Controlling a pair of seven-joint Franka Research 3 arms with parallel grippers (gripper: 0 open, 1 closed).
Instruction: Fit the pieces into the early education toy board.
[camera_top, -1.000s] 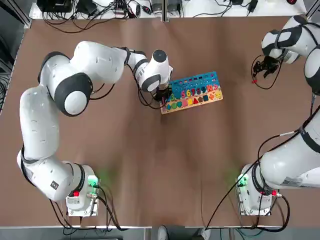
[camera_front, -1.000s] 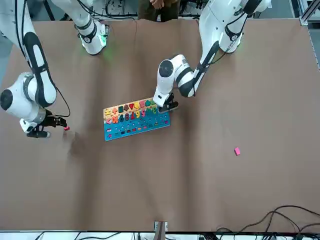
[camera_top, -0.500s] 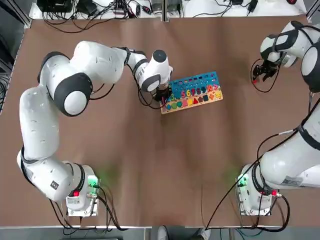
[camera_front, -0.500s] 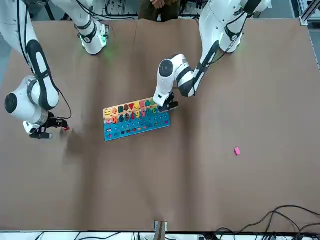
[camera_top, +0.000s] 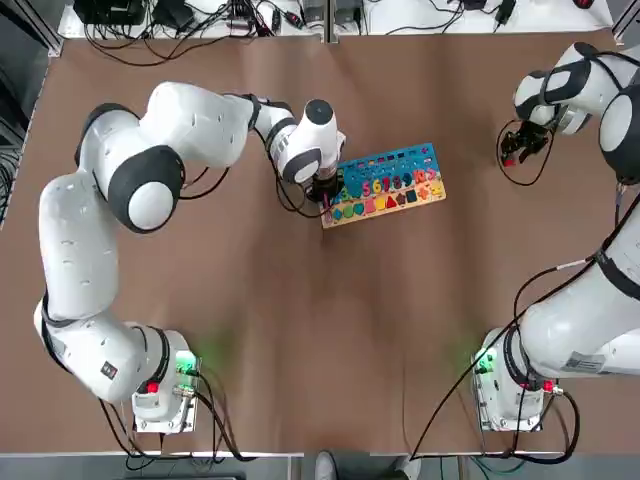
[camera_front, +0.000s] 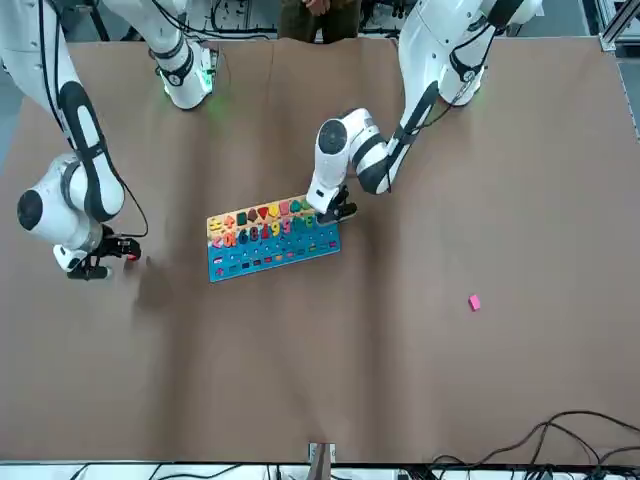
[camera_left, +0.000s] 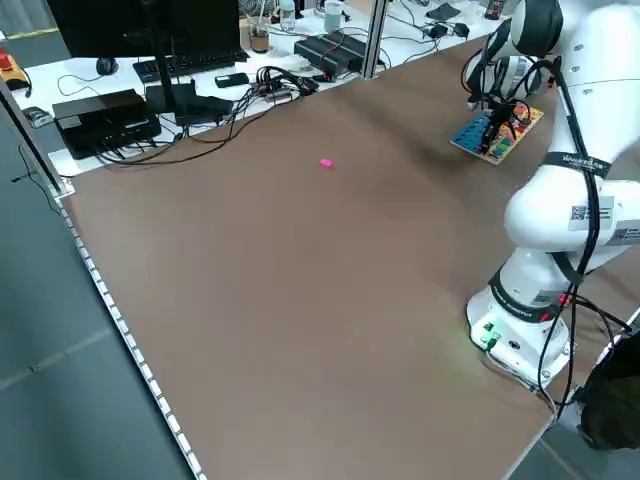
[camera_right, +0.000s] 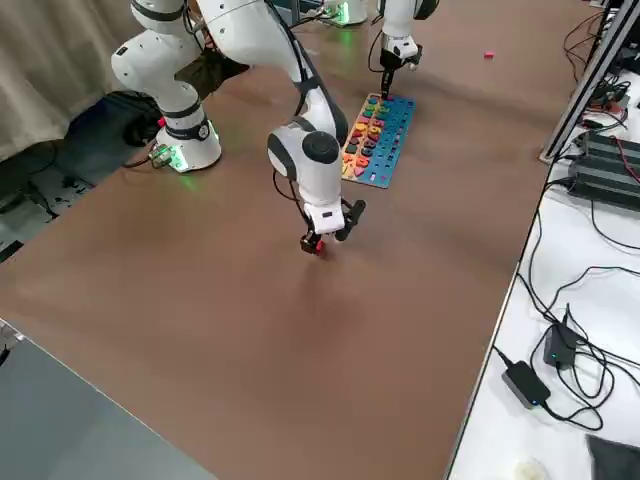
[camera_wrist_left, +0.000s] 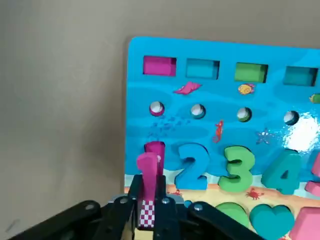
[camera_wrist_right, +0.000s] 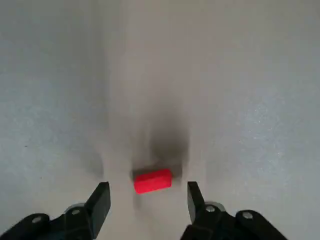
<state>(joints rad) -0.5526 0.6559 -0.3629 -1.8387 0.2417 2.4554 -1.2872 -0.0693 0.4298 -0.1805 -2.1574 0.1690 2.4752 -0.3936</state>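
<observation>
1. You have the brown desk (camera_top: 330, 330) under both arms, with cables and boxes along its far edge.
2. Your early education toy board (camera_top: 385, 184) lies flat near the desk's middle, its blue field on the far side and its tan shape strip toward the arm bases.
3. Your left pincer (camera_wrist_left: 146, 200) stands at the board's left end, pointing down, its fingers clamped on a slim pink piece (camera_wrist_left: 148, 170). That piece is upright, its lower end over the slot beside the blue "2"; you cannot tell whether it touches the slot.
4. Your right pincer (camera_wrist_right: 147, 200) is far out at the desk's right, well apart from the board, low over the surface. Its fingers stand partly open on either side of the red piece (camera_wrist_right: 152, 180), holding nothing.
5. The red piece lies flat on the desk between those fingertips, with a gap on each side.
6. Another pink piece (camera_front: 474, 302) lies alone on the desk's far left part, well apart from the board.
</observation>
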